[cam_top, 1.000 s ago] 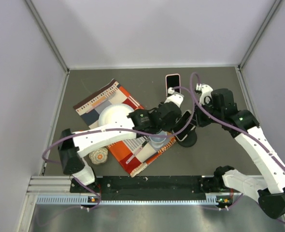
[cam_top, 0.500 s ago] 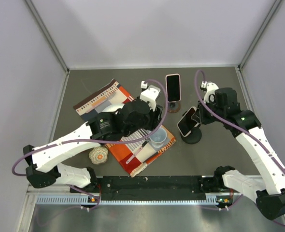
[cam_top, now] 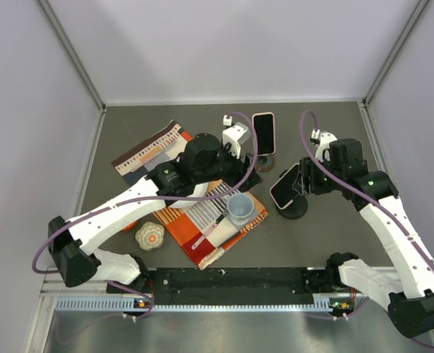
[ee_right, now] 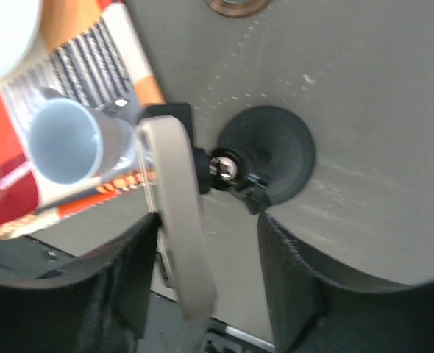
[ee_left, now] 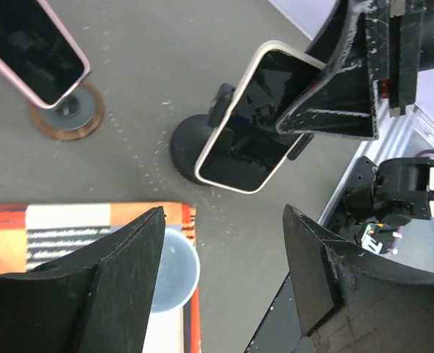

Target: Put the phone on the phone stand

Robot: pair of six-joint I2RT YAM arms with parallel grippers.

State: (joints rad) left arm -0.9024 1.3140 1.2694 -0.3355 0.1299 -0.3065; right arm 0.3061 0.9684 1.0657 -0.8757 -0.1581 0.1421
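- The phone [cam_top: 285, 186] sits right of centre in the top view. It leans back on the black stand [cam_top: 292, 209] with its lower edge in the cradle.
- The right gripper [cam_top: 304, 181] is at the phone's upper right edge with its jaws parted. In the right wrist view the phone's pale edge lies close along the left finger [ee_right: 121, 294], with a gap to the other finger. The phone is released, not clamped.
- The left gripper [ee_left: 223, 220] hangs above the right edge of the cloth [cam_top: 184, 224], left of the black stand. Its jaws are wide apart with nothing between them.
- A second phone [cam_top: 263, 132] stands at upper centre on a brown-footed stand [cam_top: 265, 159]. A narrow strip of bare table separates that foot from the black stand's foot.
- The striped orange cloth lies left of centre. Its right corner ends near the black stand's foot without touching it.
- A cup [cam_top: 239, 209] stands on the cloth just inside that right edge.
- A small round patterned thing [cam_top: 150, 235] lies on the table just beside the cloth's lower left edge.
- The table [cam_top: 335, 243] is bare grey from the black stand towards the right wall and down to the rail at the bottom of the frame. The right arm reaches over this stretch. Another bare band runs along the back wall at the top.
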